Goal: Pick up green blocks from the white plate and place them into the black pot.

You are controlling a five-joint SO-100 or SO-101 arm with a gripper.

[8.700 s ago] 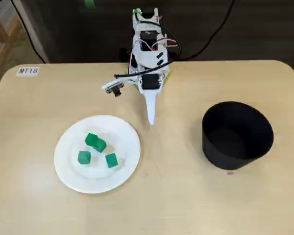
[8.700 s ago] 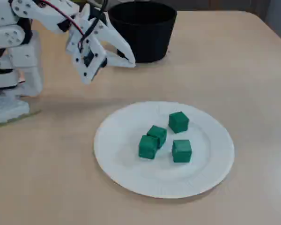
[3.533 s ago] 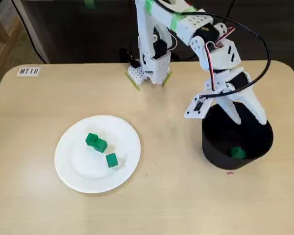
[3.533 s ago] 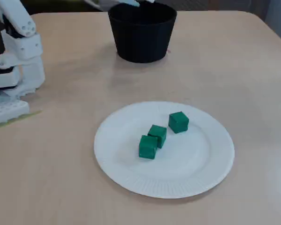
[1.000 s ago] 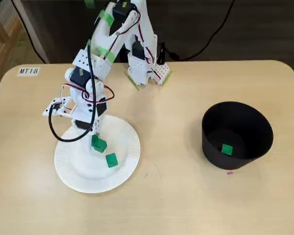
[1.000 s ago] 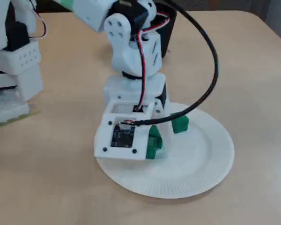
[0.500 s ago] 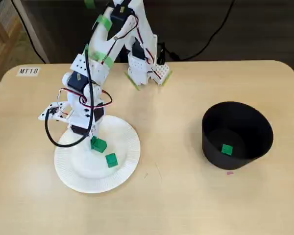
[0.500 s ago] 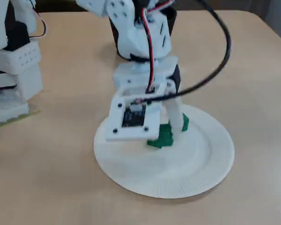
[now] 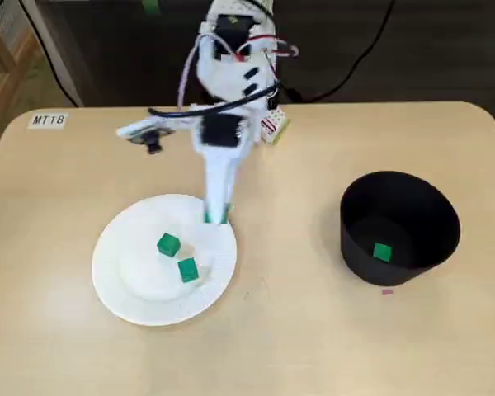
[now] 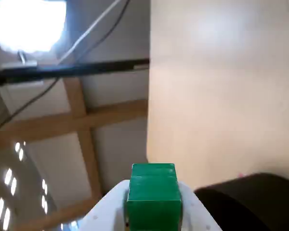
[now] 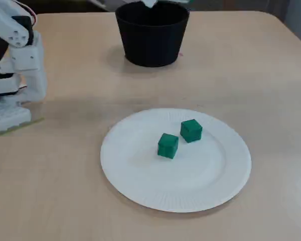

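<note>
**Block clamped, arm raised**

In a fixed view your gripper [image 9: 216, 214] hangs centre-frame, fingers clamped on a green block [image 9: 223, 218] that overlaps the upper-right rim of the white plate [image 9: 115, 285]. Two more blocks [image 9: 168, 244] [image 9: 187, 269] lie on it, and a fourth block [image 9: 382, 252] sits inside the black pot [image 9: 400, 198]. Wrist view: the clamped block [image 10: 153, 192] sits bottom centre. In a fixed view, both loose blocks [image 11: 168, 145] [image 11: 191, 130] sit mid-frame.

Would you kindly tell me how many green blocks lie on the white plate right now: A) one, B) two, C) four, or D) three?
B: the white plate holds only two green blocks; a held block sits in the gripper and a fourth block lies in the black pot.
</note>
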